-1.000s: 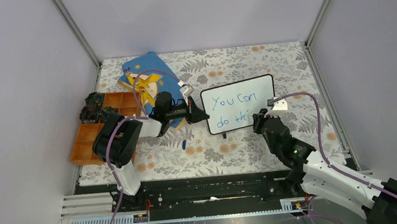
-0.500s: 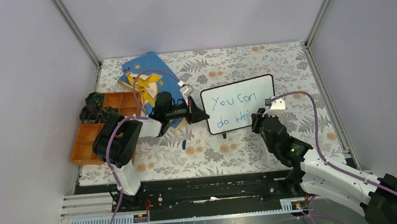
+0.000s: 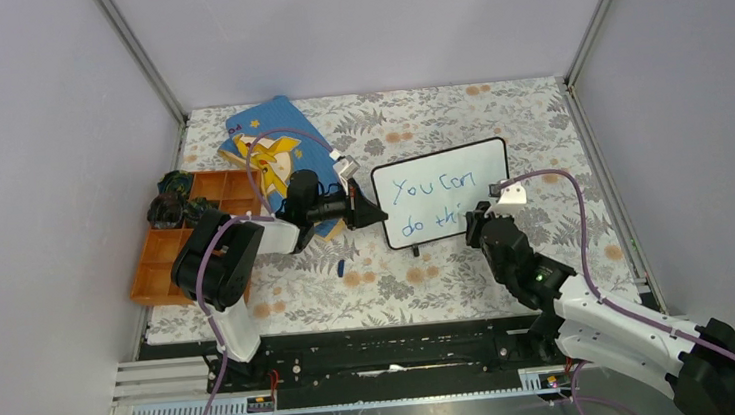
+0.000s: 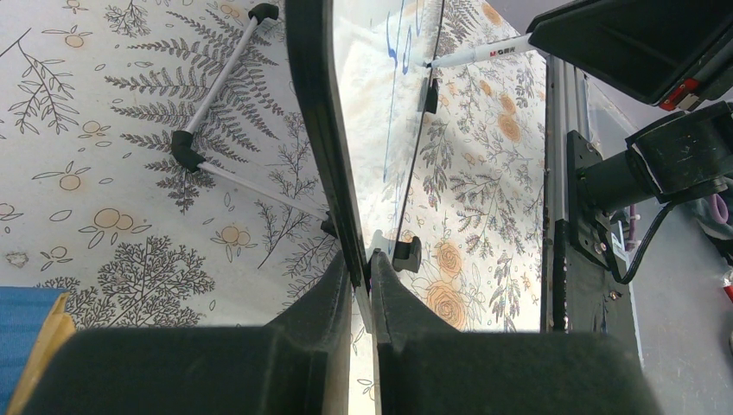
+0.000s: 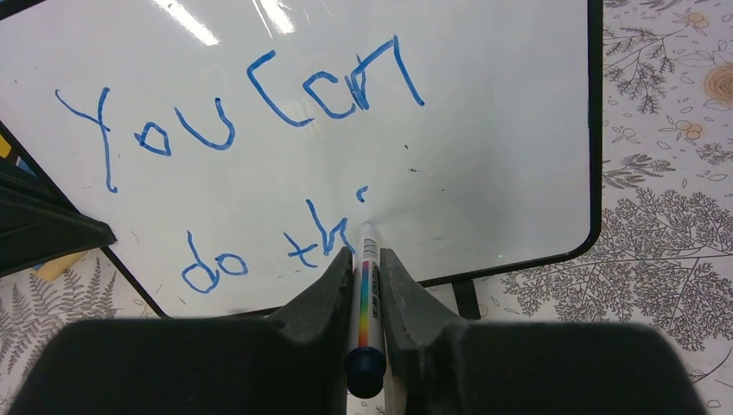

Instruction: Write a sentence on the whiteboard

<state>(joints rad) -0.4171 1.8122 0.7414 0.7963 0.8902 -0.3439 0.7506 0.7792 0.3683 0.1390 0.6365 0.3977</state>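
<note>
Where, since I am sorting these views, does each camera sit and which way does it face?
Top external: above and behind, looking down on the floral-print table; both arms show.
Left wrist: looks along the left gripper, shut on the small white black-framed whiteboard's edge.
Right wrist: faces the board's front; right gripper holds a white marker pen at the blue handwritten sentence.
Shared: both wrist views show board and marker.

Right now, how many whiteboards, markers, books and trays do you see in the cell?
whiteboard: 1
marker: 1
picture book: 1
orange tray: 1
Total: 4
</note>
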